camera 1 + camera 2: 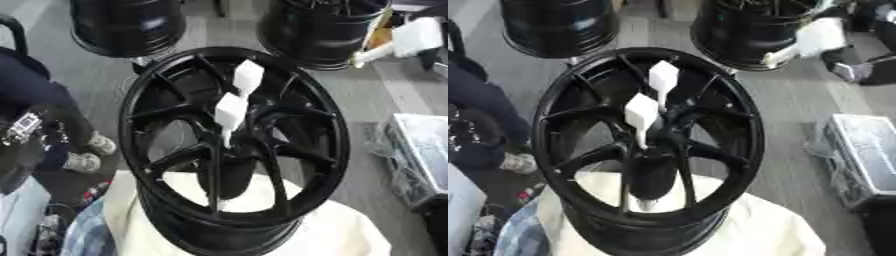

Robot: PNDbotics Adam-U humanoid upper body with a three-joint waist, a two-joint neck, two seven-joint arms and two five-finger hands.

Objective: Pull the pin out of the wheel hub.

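Left eye view shows the wheel hub (171, 112) filling the middle of the picture, a black many-spoked wheel tilted up toward the camera and resting on a stand draped in cream cloth (350, 235). Two white pins rise from its centre. The nearer pin (230, 112) has a flat, blocky white head and a thin shank running down into the middle of the spokes, and the farther pin (248, 76) stands just behind and above it, with the same kind of head. Their long axes run out of the wheel's face and lean up and away from the camera, so my judgement is that a pull has to follow that line rather than go sideways. The right robot hand shows at the upper right in both eyes' views, its fingers nearly closed on a white piece, but which arm is nearer can't be told. The nearer pin sits almost on the picture's midline, so either arm would have to come in over the rim and between the spokes' outer ends. The heads look broad enough to pinch across their flat sides. Against the black metal they stand out sharply. Two more black wheels (127, 25) stand on the grey floor behind, well apart from the pins.
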